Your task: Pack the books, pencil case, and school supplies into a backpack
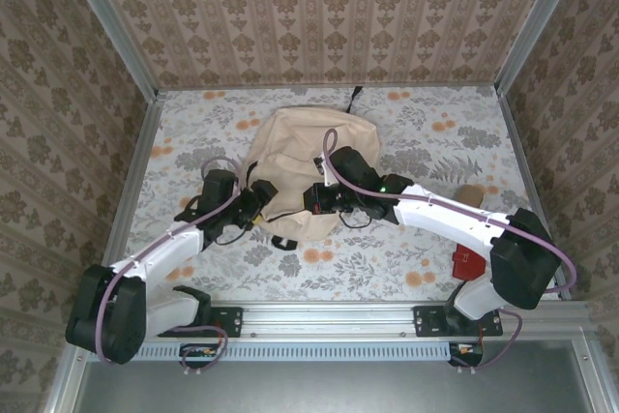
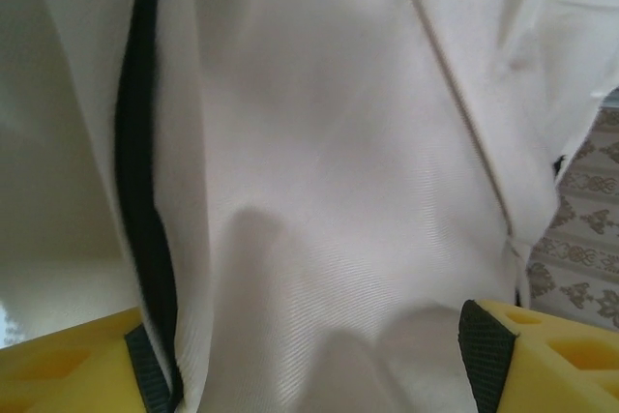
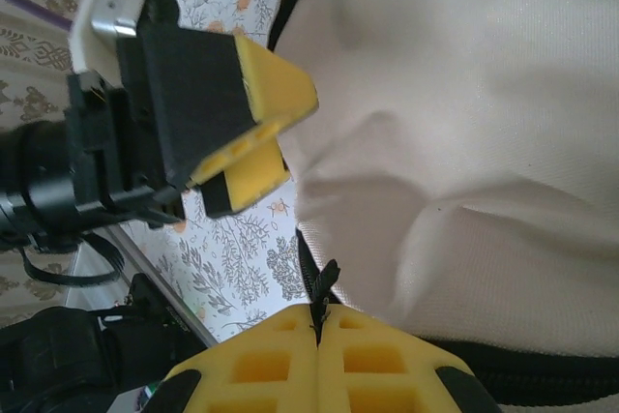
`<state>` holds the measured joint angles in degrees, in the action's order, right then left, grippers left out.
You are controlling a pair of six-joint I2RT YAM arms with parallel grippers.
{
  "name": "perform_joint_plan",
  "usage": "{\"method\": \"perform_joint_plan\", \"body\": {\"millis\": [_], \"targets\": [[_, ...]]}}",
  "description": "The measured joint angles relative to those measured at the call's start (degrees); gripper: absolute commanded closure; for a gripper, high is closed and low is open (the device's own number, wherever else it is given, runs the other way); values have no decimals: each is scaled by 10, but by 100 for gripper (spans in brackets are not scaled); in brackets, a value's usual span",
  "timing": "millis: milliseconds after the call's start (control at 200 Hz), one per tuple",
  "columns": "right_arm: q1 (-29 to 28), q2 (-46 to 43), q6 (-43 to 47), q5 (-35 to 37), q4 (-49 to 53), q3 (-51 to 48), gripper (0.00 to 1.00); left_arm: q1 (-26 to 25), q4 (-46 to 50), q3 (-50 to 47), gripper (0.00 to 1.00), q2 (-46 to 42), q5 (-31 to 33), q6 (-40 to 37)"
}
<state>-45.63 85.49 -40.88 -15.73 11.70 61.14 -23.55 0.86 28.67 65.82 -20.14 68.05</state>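
Two arms meet at the beige backpack point(image 1: 305, 157), central on the table point(image 1: 416, 239), seen from above. Left wrist: the left gripper point(image 2: 314, 360) stands wide, backpack fabric between its fingers point(image 2: 68, 374). Right wrist: the right gripper point(image 3: 317, 336) is pinched tight on a black zipper pull point(image 3: 324, 285).

We see the backpack point(image 1: 305, 166) as soft beige cloth, matt, with a fine twill weave (clearest in the left wrist view), its zipper point(image 2: 145, 229) a dull black tape. At the bottom of the right wrist view, the right gripper point(image 3: 317, 336) looks like moulded matt yellow plastic with black rubbery pads point(image 3: 462, 389). The table point(image 1: 406, 258) carries a matt floral print, the rail point(image 1: 329, 316) along the lower edge is bare metal, and the arm shells point(image 1: 445, 212) are smooth white plastic.
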Motion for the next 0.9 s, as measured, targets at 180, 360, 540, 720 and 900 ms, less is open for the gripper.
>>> {"method": "perform_joint_plan", "body": {"millis": [180, 360, 540, 720, 900], "targets": [[0, 0, 0, 7, 0, 0, 100, -12, 84, 0, 21, -38, 64, 10], [0, 5, 0, 21, 1, 3, 100, -16, 118, -2, 21, -64, 90, 24], [0, 35, -9, 10, -14, 16, 100, -34, 60, -33, 23, -61, 62, 66], [0, 65, -15, 4, -22, 38, 100, -57, -8, -35, 24, -28, 26, 92], [0, 71, -18, 1, -29, 53, 100, -61, -40, -35, 27, -1, 19, 113]]}}
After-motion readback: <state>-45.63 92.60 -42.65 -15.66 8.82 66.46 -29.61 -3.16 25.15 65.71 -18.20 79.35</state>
